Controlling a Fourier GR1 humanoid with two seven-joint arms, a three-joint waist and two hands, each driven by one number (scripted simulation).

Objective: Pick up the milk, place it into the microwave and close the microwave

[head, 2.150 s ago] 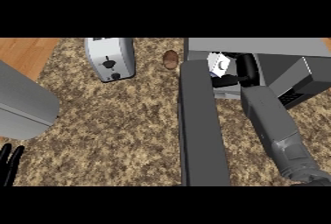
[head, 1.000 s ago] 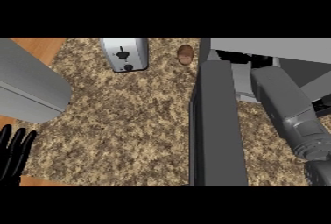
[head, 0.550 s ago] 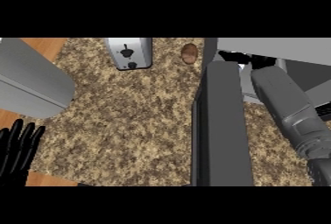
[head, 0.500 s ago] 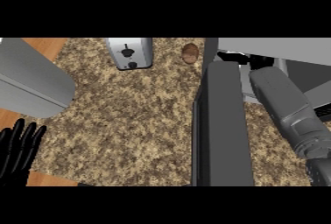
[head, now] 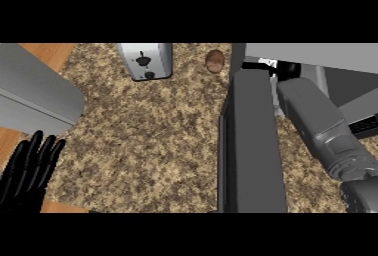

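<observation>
While right forearm [head: 317, 125] reaches into microwave [head: 310, 52], milk [head: 269, 63] barely shows; right robot hand hidden, grip unclear.

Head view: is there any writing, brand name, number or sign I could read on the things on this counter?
None can be read.
Toaster: two dark controls on its front end, no lettering.
Microwave door: plain dark grey, no label.
Milk: only a small white patch shows past the right forearm; any print is too small to read.
Brown thing beside the toaster: unmarked.
Left hand: plain black.
</observation>
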